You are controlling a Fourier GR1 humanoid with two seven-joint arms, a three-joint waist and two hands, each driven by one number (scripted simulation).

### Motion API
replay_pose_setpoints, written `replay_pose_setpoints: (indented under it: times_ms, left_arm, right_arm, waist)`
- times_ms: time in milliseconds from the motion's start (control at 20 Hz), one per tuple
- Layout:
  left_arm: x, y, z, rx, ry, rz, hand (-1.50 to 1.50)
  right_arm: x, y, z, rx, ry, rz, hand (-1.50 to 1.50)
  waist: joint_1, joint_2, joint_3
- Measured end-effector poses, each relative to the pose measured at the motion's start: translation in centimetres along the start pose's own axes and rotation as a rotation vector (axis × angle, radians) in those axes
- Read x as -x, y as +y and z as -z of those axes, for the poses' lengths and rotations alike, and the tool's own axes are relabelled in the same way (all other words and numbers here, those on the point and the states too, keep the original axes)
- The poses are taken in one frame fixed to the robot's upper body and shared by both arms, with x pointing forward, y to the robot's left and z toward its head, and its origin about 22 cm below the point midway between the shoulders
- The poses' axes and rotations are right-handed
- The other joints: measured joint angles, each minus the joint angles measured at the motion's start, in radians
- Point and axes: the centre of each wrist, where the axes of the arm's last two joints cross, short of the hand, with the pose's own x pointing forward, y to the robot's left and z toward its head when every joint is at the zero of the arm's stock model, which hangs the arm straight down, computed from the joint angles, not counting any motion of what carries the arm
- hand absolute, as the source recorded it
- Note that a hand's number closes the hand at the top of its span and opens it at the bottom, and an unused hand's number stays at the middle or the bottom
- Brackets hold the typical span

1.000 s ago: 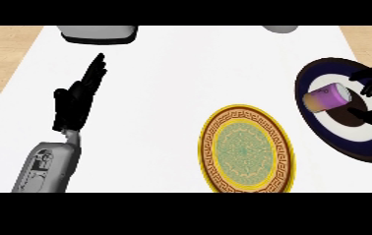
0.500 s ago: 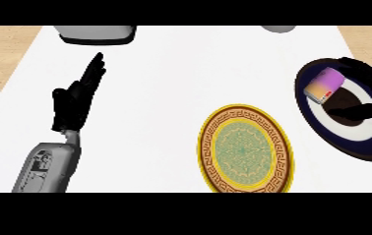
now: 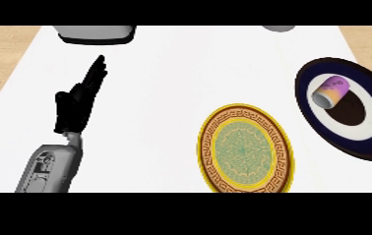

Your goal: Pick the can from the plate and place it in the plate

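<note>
A purple and orange can [image 3: 330,90] lies on its side on the dark-rimmed plate [image 3: 311,112] at the right edge of the view, with nothing holding it. A yellow plate with a green patterned centre [image 3: 247,148] sits to the lower left of it, with nothing on it. My left hand [image 3: 78,101] rests open at the far left, fingers pointing up, well away from both plates. My right hand does not show in the view.
A grey appliance on a black base [image 3: 96,33] stands at the back left. Part of a grey round object [image 3: 278,28] shows at the back edge. The white counter [image 3: 174,81] ends at wooden strips on the left and right.
The black right hand that was over the can on the dark-rimmed plate has gone out of view. The can has shifted slightly and lies free. The left hand has not moved.
</note>
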Motion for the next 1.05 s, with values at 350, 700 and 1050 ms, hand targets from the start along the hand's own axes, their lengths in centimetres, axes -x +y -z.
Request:
replay_pose_setpoints:
  times_ms: [350,700,1050]
  left_arm:
    - [-0.4,0.1,0.2,-0.006,-0.009,0.002,0.0]
    - [-0.2,0.0,0.2,-0.008,-0.012,-0.003,0.0]
    - [-0.4,0.4,0.3,-0.007,-0.008,-0.006,0.0]
  right_arm:
    - [0.2,-6.3,-4.9,0.116,0.04,0.059,-1.5]
    - [0.2,-9.2,-8.0,0.146,0.079,0.031,-1.5]
    - [0.7,-10.3,-9.7,0.162,0.098,0.031,-1.5]
  waist:
    - [0.003,0.006,0.004]
    - [0.004,0.009,0.008]
    - [0.004,0.008,0.011]
